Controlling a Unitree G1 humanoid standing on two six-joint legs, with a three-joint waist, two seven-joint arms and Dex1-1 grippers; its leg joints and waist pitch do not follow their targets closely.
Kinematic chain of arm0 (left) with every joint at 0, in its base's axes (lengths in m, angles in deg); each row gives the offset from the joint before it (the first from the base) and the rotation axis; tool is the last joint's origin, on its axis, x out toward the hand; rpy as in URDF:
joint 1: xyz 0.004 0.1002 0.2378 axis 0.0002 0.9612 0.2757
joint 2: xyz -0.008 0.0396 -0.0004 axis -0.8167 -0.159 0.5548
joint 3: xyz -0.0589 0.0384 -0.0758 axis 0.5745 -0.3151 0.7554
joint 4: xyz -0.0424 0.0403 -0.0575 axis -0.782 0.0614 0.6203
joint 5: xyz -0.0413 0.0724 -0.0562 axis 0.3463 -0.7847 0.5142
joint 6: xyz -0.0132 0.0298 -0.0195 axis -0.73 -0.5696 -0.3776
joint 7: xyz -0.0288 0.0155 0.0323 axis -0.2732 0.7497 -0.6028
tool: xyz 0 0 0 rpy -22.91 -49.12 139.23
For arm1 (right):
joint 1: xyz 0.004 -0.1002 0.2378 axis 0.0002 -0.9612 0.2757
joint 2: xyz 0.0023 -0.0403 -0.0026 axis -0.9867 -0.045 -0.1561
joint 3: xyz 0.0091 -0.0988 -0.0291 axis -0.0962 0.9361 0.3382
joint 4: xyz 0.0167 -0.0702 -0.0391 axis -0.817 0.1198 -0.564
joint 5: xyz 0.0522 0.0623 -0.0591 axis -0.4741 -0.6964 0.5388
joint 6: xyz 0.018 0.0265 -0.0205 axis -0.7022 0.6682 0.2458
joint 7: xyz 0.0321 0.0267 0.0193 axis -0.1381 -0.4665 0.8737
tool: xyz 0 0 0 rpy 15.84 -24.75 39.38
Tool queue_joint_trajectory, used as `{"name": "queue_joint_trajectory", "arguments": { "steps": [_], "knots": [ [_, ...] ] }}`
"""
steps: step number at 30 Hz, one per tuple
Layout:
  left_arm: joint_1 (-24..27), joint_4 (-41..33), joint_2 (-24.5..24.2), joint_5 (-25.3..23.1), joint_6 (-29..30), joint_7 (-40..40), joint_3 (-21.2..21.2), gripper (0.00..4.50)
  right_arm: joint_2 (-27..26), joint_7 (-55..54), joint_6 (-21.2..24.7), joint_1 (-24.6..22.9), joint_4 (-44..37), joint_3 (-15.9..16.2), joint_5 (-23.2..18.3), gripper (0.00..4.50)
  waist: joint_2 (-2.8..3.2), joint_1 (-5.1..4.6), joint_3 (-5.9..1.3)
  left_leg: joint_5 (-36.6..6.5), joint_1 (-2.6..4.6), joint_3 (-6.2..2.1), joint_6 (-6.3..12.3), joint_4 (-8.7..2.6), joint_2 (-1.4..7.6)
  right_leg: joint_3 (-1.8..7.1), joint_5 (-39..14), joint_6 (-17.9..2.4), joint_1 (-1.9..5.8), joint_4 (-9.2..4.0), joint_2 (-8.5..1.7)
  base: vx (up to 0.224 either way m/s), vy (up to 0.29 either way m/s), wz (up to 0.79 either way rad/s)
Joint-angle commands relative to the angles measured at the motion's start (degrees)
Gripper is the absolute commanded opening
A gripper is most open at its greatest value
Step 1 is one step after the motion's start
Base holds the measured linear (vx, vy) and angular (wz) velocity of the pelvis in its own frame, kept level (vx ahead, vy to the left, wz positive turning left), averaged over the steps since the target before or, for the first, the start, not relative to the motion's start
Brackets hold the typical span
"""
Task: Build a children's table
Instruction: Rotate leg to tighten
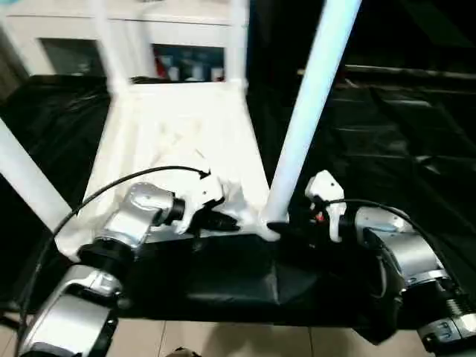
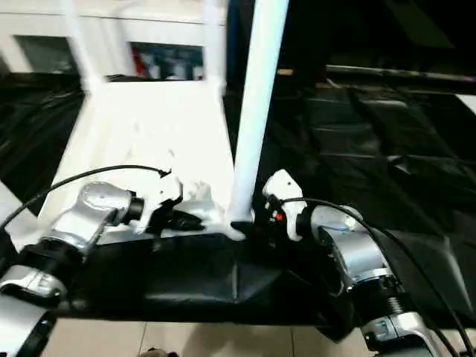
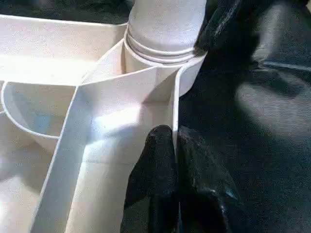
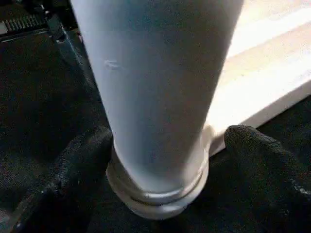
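the tabletop (image 1: 178, 149) lies upside down on the desk (image 1: 387, 141), ribs up, and the leg (image 1: 309, 111) at its near right corner stands in the corner socket (image 3: 160, 58), leaning a little to the right as it rises. in the right wrist view a ringed collar at the leg's foot sits just at the socket mouth, so i judge the leg is in but may not be fully seated. the right gripper (image 4: 160, 160) has its two black fingers (image 4: 262, 160) spread on either side of the leg's base, one touching or nearly so, the other a little apart, so it is open around the leg and not clamping it. the left gripper (image 3: 177, 160) is closed on the tabletop's thin outer rim just beside that socket, one finger inside the rim and one outside. to do this step well, the left should keep the top pinned flat while the right closes low on the leg, brings it upright and presses or twists it straight down along the socket's axis; pushing while it leans could jam it or tip the top. three more legs (image 1: 111, 44) stand up from the other corners. the desk is covered in wrinkled black sheeting, and light floor tiles (image 1: 223, 342) show below its near edge. behind it stands a white cabinet (image 1: 178, 44) with glass doors.
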Motion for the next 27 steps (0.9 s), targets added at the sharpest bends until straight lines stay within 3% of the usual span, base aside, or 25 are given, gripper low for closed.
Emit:
{"name": "queue_joint_trajectory", "arguments": {
  "steps": [1, 2, 5, 6, 8, 12, 19, 23, 24, 27],
  "knots": [
    [1.1, 0.0, -0.1, -0.4, 0.9, 1.2, -1.2, 0.0, -0.1, 0.7, -0.1, 0.7, -0.9, 0.0, 0.2, 4.03, -0.24, 0.03, -3.53, -12.2, 1.62, -1.68, 2.11, -3.56, 3.85, 2.34, -9.6, -14.7, 2.37, -3.47, -4.33, 0.0, 0.0, 0.0],
    [1.3, -0.3, -0.1, -0.3, 1.0, 1.2, -1.1, 0.0, -0.2, 1.1, 0.2, 0.7, -1.0, -0.1, 0.0, 4.03, -0.54, 0.07, -3.5, -12.6, 1.64, -1.73, 1.83, -3.59, 3.86, 2.36, -10.5, -14.4, 2.39, -3.51, -4.43, 0.0, 0.0, 0.0],
    [1.7, -1.4, -0.1, 0.3, 1.8, 1.6, -1.3, 0.0, -0.2, 2.1, 0.6, 0.4, -1.1, 0.3, -0.4, 4.03, -0.46, 0.03, -3.55, -11.7, 1.62, -1.72, 1.82, -3.57, 3.85, 2.38, -9.5, -14.2, 2.36, -3.42, -4.33, 0.0, 0.0, 0.0],
    [1.8, -1.7, -0.1, 0.4, 2.1, 1.7, -1.4, 0.0, -0.2, 2.0, 0.5, 0.3, -1.0, 0.3, -0.6, 3.78, -0.4, 0.03, -3.59, -11.5, 1.63, -1.73, 1.86, -3.53, 3.82, 2.38, -9.2, -14.2, 2.38, -3.37, -4.32, 0.0, 0.0, 0.0],
    [1.9, -1.7, -0.1, 0.5, 1.9, 1.5, -1.4, 0.0, -0.4, 1.6, 0.9, 0.3, -0.9, 0.0, -1.0, 3.78, -0.46, 0.07, -3.66, -10.7, 1.57, -1.67, 2.18, -3.42, 3.73, 2.37, -8.0, -14.4, 2.47, -3.26, -4.3, 0.0, 0.0, 0.0],
    [1.8, -1.4, 0.1, 0.3, 1.6, 1.2, -1.4, 0.0, -0.6, 1.6, 1.4, 0.0, -0.8, -0.3, -1.2, 3.37, -0.39, 0.07, -3.73, -9.9, 1.51, -1.66, 2.65, -3.32, 3.72, 2.28, -6.5, -14.7, 2.54, -3.1, -4.23, 0.0, 0.0, 0.0],
    [1.4, -0.8, 1.1, 0.3, 1.7, -1.7, -0.7, 0.0, -2.6, -3.2, 1.6, -0.3, 1.4, -1.2, 0.0, 2.74, -0.33, 0.02, -3.73, -10.5, 1.58, -1.69, 2.16, -3.35, 3.7, 2.28, -7.2, -14.8, 2.51, -3.14, -4.22, 0.0, 0.0, 0.0],
    [-0.3, 2.6, 5.3, -1.1, 2.0, -11.0, 0.5, 0.0, -7.6, -16.1, 3.2, 0.7, 6.6, -4.4, 1.7, 2.59, -0.5, -0.72, -3.4, -14.4, 1.61, -1.91, 0.36, -3.64, 3.51, 2.38, -14.0, -13.4, 2.22, -3.91, -4.41, 0.0, 0.0, 0.0],
    [-0.7, 3.5, 7.1, -1.3, 2.3, -13.7, 0.7, 0.0, -9.5, -20.5, 3.9, 1.0, 7.8, -5.6, 1.9, 2.58, -0.48, -1.0, -3.02, -16.7, 1.86, -2.01, -0.65, -3.8, 3.42, 2.37, -18.6, -12.5, 1.89, -4.52, -4.43, 0.0, 0.0, 0.0],
    [-0.9, 3.4, 10.5, -1.1, 2.2, -16.0, 0.3, 0.0, -14.0, -29.2, 5.1, 1.4, 9.2, -7.9, 1.8, 2.55, -0.58, -1.96, -3.06, -19.7, 1.75, -2.7, -2.33, -4.14, 3.47, 2.22, -24.8, -9.8, 1.94, -4.97, -4.58, 0.0, 0.0, 0.0]
  ]
}}
